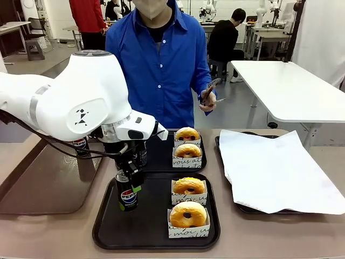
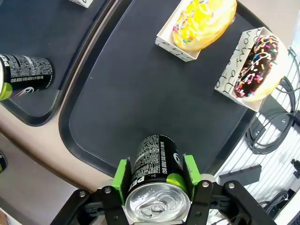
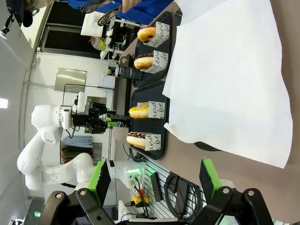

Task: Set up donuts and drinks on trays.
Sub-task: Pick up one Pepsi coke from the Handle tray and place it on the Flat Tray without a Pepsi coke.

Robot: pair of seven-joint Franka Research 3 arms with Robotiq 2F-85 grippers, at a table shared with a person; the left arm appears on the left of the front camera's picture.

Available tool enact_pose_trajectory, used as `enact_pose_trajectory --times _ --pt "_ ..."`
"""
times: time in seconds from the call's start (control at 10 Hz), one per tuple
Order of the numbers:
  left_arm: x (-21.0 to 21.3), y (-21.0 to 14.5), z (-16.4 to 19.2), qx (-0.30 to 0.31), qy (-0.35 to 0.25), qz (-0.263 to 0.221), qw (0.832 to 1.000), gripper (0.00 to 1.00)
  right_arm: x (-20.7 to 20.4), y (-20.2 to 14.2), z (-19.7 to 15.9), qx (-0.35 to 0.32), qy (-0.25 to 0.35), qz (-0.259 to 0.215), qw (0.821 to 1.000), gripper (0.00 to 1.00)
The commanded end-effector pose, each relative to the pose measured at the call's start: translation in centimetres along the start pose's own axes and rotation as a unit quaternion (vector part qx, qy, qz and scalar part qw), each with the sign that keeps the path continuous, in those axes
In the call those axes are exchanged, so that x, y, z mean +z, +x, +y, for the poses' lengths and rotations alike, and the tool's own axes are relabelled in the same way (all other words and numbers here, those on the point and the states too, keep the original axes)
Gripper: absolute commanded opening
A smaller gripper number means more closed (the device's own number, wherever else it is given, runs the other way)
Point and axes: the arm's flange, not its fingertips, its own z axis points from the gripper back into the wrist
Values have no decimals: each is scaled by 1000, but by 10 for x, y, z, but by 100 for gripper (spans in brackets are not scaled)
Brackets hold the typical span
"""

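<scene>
Left gripper [image 1: 129, 181] holds a Pepsi can [image 1: 126, 194] over the near black tray [image 1: 108, 232].

Its green-padded fingers [image 2: 123, 174] pinch the can's sides near the silver top, at the tray's left part, beside two sleeved donuts [image 1: 188, 186] on the right. The far black tray [image 1: 161, 156] carries two more donuts [image 1: 187, 134] and a second can [image 2: 26, 75]. The right gripper [image 3: 154, 180] hangs off the worktop's edge, fingers spread, holding nothing. A person's hand [image 1: 207, 100] holds tongs [image 1: 211, 87].

Held can [image 1: 127, 197]: we read the round Pepsi logo; its small print stayed illegible.
Near sleeve [image 1: 187, 231]: we read "moi, us" in black script.
Far sleeve [image 1: 187, 161]: we read "vous aut".
</scene>
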Motion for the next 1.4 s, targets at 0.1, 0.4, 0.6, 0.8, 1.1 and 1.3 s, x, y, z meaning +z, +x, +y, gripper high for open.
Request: enact_pose_trajectory --times 0.1,0.4,0.6,0.8,1.1,1.3 --pt "-15 5 11 -2 43 -4 999 57 0 1 -1 6 11 -5 1000 100" --pt "-21 4 17 4 50 -7 999 57 0 1 -1 6 11 -5 1000 100" --pt "-24 6 22 4 47 -5 999 57 0 1 -1 6 11 -5 1000 100" --pt "-18 5 21 8 41 -11 999 100 0 1 -1 6 11 -5 1000 100" --pt "7 10 21 4 43 -15 999 89 0 1 -1 6 11 -5 1000 100" --pt "32 11 20 19 47 9 999 100 0 1 -1 6 11 -5 1000 100"
